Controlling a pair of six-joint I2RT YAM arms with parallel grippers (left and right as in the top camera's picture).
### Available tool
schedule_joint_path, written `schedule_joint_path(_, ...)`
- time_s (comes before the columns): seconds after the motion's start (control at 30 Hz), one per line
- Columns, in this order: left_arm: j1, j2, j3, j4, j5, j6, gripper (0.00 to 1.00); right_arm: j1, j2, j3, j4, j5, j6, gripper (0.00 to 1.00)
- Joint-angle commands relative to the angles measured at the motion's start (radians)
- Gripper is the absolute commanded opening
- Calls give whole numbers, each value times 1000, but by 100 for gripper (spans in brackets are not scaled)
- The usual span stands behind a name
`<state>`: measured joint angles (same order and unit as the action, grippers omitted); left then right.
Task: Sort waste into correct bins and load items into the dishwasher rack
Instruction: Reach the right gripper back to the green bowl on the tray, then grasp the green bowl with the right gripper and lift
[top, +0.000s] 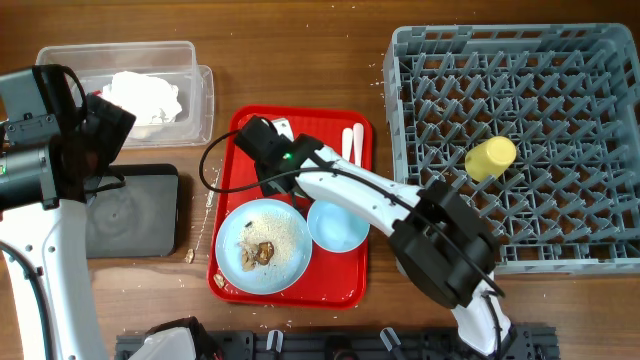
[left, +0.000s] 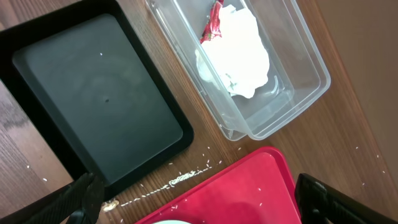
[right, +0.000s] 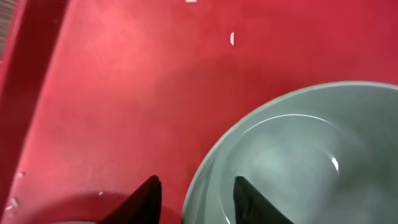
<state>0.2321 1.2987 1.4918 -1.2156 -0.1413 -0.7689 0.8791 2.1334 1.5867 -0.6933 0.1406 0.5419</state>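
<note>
Seen from above the table, the right gripper (right: 196, 184) stood over the far half of the red tray (top: 345, 278). Its fingers were parted astride the rim of the one pale green bowl (right: 298, 155), one inside and one outside, and we saw a gap on each side of the rim. Bare red surface lay open to the bowl's left, up to the tray's raised edge.

The left gripper (left: 208, 205) hung spread wide and held nothing, over the seam between the two bins. These were one clear tub (top: 190, 60) in the table's far-left corner and one black tray (top: 135, 215) on the left edge. We counted one heap of white napkins (top: 145, 95) with one red-and-white wrapper (left: 213, 22) in the tub. A thin line of crumbs (left: 186, 176) lay on the wood between the black tray and the red.

Also on the red tray were one light blue plate (top: 290, 265) of food scraps (top: 258, 252) at its near-left corner, one light blue bowl (top: 337, 225) just beside it, and a white fork and spoon (top: 352, 143) at the far-right corner — two pieces, which we could not tell apart.

The dishwasher rack (top: 560, 80) filled the table's right side and held one yellow cup (top: 490, 157) on its side. Only a narrow strip of wood parted the rack from the red tray.
</note>
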Motion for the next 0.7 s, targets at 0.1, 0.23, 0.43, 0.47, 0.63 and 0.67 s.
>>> schedule_joint_path(0.1,6,-2,3,2,-9,-2,100,-1,24,11,6,16,7,17)
schedule_joint_path(0.23,6,-2,3,2,-9,-2,100,-3,17,101,-55,-13,8,4)
schedule_joint_path(0.43,6,-2,3,2,-9,-2,100,-27,-39,294,-190,-17,-24,4)
schedule_joint_path(0.47,6,-2,3,2,-9,-2,100,-56,-66,351,-230,-18,-46,4)
schedule_joint_path(0.63,6,-2,3,2,-9,-2,100,-337,-227,454,-320,-178,-166,4)
schedule_joint_path(0.67,6,-2,3,2,-9,-2,100,-409,-246,454,-326,-241,-192,4)
